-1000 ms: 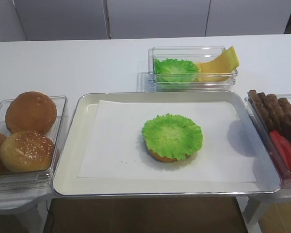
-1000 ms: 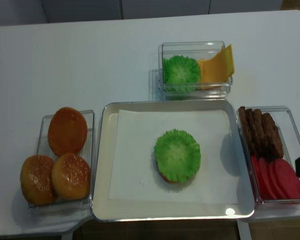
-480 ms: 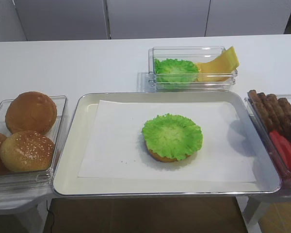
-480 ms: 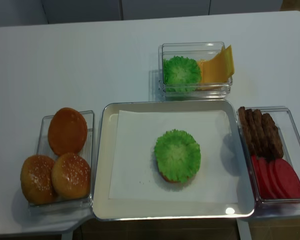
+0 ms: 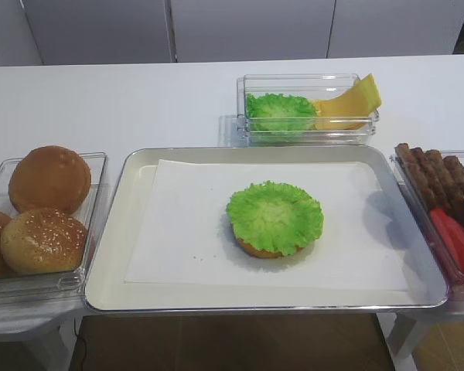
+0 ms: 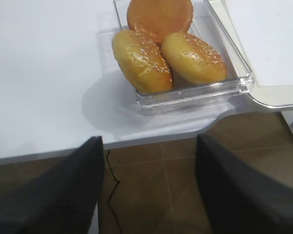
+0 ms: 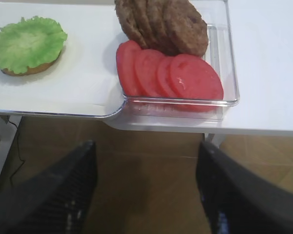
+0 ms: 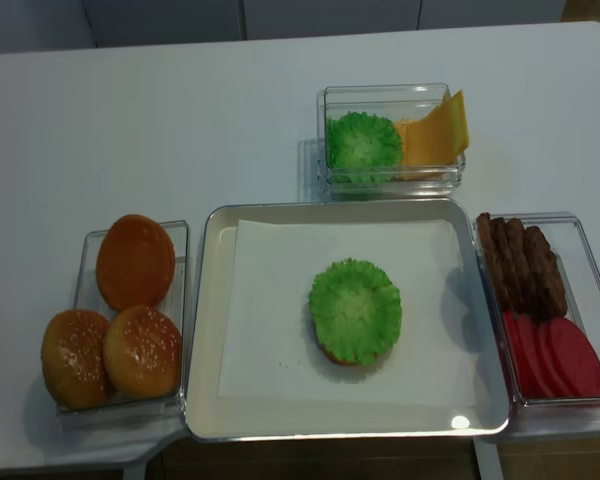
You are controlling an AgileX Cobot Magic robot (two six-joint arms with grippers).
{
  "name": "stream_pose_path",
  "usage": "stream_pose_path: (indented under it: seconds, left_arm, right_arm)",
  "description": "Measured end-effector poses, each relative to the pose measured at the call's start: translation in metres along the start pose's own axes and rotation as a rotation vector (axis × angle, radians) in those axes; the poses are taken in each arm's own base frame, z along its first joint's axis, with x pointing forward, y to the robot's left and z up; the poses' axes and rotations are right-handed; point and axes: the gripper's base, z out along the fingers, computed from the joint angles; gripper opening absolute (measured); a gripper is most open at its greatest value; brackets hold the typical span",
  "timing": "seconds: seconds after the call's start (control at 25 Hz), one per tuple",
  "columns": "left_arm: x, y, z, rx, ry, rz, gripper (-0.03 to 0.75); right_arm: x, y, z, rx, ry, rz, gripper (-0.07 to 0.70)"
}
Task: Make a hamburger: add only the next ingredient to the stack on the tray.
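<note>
White tabletop point(image 8: 180, 130) is carrying everything, with pale cabinet fronts closing off the far side in the exterior high view. Neither arm is showing in the two overhead views; each gripper is appearing only in its own wrist camera, as two dark blurred fingers cut off by the bottom edge. The right gripper point(image 7: 146, 195) is hanging over the brown floor off the table's near edge with its fingers point(image 7: 63, 195) spread wide and nothing between them; the left gripper point(image 6: 149, 187) is likewise standing well apart at the fingers point(image 6: 53, 195), empty, below the table edge. The lettuce leaf point(image 8: 355, 310) is lying flat, frilly rim all round, so it is showing no long axis and pointing nowhere. It is covering the bun bottom point(image 5: 257, 249) almost wholly, leaving only a golden-brown crescent peeking out at the near-left side; the cut face is hidden. Both are sitting about mid-way on the white paper point(image 8: 270, 300) lining the metal tray point(image 8: 202, 330). Behind the tray a clear container point(image 8: 392, 95) is holding more lettuce and yellow cheese slices point(image 8: 435, 128). Left of it, whole buns point(image 8: 135, 262) are resting in a clear box. On the right, brown patties point(image 8: 525, 265) and tomato slices point(image 8: 560, 355) are overlapping in another box, partly cut off by the frame in the exterior high view.
</note>
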Motion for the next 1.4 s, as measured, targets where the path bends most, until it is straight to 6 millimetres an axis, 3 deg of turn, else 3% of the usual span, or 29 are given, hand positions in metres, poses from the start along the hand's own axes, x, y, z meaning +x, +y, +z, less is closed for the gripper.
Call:
stream_pose_path:
  seconds: [0.28, 0.96, 1.4]
  left_arm:
    - [0.0, 0.0, 0.0, 0.0, 0.0, 0.0, 0.441]
    - [0.0, 0.0, 0.0, 0.0, 0.0, 0.0, 0.441]
    - [0.0, 0.0, 0.0, 0.0, 0.0, 0.0, 0.441]
  right_arm:
    - [0.014, -0.004, 0.002, 0.034, -0.038, -0.021, 0.478]
    - [0.007, -0.007, -0.001, 0.082, -0.139, -0.042, 0.478]
    - [0.014, -0.007, 0.008, 0.061, -0.09, -0.012, 0.451]
